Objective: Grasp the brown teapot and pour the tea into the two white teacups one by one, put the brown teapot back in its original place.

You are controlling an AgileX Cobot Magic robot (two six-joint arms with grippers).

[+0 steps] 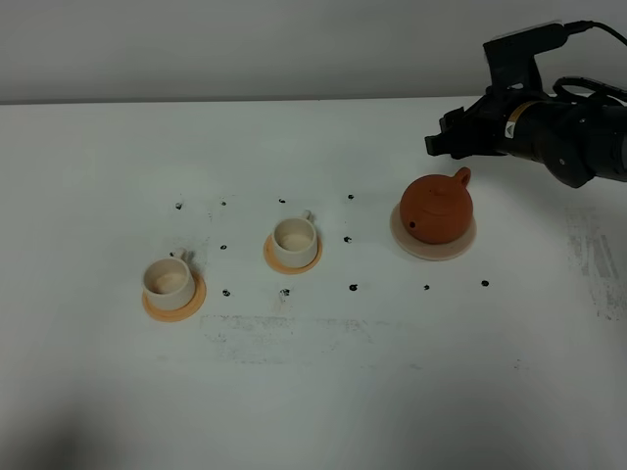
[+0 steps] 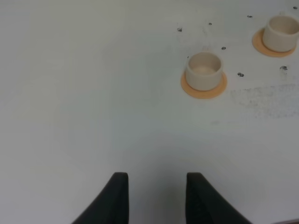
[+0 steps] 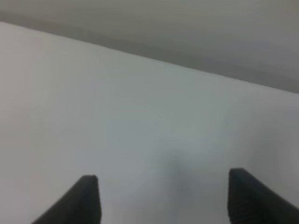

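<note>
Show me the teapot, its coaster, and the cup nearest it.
teapot (image 1: pixel 436 208), high view, on its round body.
coaster (image 1: pixel 432 253), high view, on its bare front rim.
nearest cup (image 1: pixel 294 235), high view, inside its mouth.

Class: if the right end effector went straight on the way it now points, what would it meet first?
Probably only the white table: the wrist view shows nothing between the open right end effector and the far edge. The brown teapot sits off that line, though depth is uncertain.
</note>
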